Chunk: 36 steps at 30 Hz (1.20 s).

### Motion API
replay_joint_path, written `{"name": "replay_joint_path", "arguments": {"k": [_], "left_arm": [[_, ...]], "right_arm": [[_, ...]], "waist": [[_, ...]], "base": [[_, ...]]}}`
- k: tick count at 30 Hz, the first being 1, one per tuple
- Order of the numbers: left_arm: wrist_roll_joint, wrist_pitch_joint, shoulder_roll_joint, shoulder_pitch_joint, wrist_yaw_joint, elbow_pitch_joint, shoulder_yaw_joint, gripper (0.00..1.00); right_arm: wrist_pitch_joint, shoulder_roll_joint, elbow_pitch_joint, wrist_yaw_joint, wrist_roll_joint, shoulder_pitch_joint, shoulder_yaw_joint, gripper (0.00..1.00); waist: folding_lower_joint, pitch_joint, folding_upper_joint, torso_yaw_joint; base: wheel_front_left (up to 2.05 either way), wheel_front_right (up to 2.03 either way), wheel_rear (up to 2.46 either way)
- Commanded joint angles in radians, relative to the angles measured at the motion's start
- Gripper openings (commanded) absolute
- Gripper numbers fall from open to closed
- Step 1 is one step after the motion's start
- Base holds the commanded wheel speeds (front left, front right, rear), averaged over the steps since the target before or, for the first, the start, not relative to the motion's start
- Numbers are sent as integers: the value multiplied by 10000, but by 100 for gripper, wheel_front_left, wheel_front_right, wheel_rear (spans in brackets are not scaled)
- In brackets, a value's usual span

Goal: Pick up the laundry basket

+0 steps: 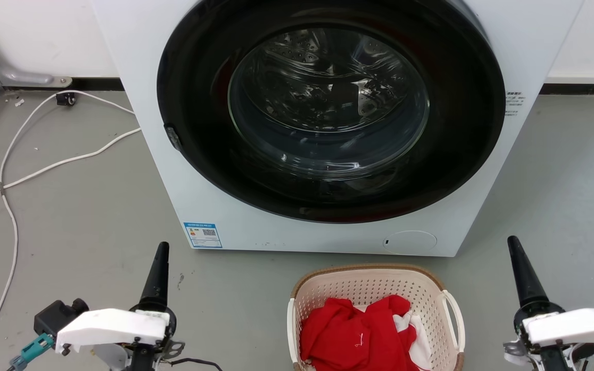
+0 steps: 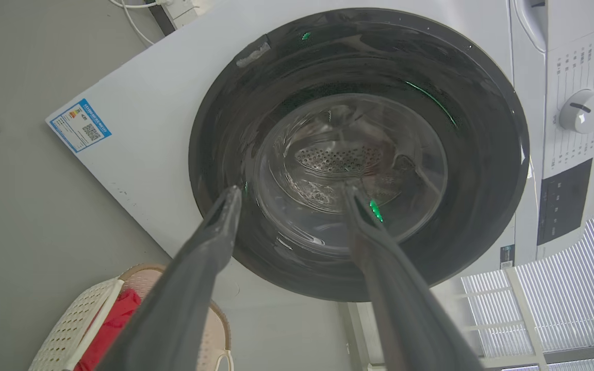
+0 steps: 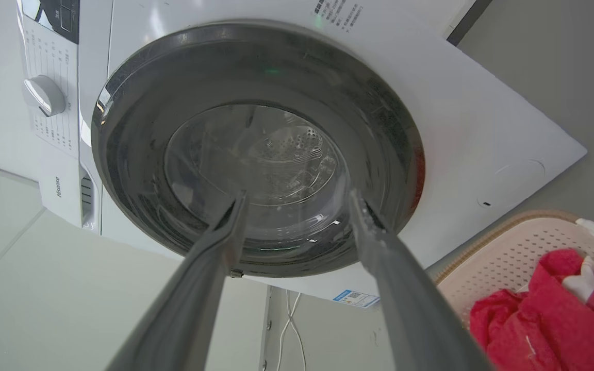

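Step in hand: approach, by my reading. Neither gripper is touching the laundry basket (image 1: 374, 288) yet, so the lift is not yet begun

You are holding the left gripper (image 1: 161, 252) at the lower left of the head view and the right gripper (image 1: 513, 247) at the lower right, both pointing up that view toward the washing machine (image 1: 256, 226). In the wrist views each pair of fingers (image 2: 199, 268) is standing well spread, with the door glass (image 2: 348, 170) showing through the gap; neither is gripping anything

Basket position: it is sitting upright on the grey floor (image 1: 96, 221), just in front of the machine, between the two grippers and nearer the right one. Red clothing (image 1: 353, 335) is lying inside it, with a bit of white cloth (image 1: 418, 330). The left handle (image 1: 291, 330) is facing the left gripper, the right handle (image 1: 454, 314) is facing the right gripper; both are standing well apart from the fingers

Next move, as I am judging it: you are needing to bring both arms inward and down, turning the fingers away from the machine toward the handles, one gripper per loop, then closing on each before raising. Both sides are wanting to rise together, or the basket is likely tipping and spilling the clothing
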Motion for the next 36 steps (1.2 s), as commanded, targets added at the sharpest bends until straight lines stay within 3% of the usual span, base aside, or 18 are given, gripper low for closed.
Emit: {"name": "replay_joint_path", "arguments": {"k": [1,17,36], "left_arm": [[513,-118,29,-40,95,-273,-106,100],[3328,-711,35,95,606,-804,-740,100],[5883,-1273,40,221,802,-1172,-1276,100]], "right_arm": [[-122,-18,-319,2,-578,-20,80,100],[-705,-12,-1026,3,-3637,352,377,100],[-1265,-4,-1512,3,-5846,664,441,100]], "waist": [[-1,-4,0,2],[-1,-28,0,9],[-1,-12,0,13]], "base": [[0,0,0],[0,0,0],[0,0,0]]}}
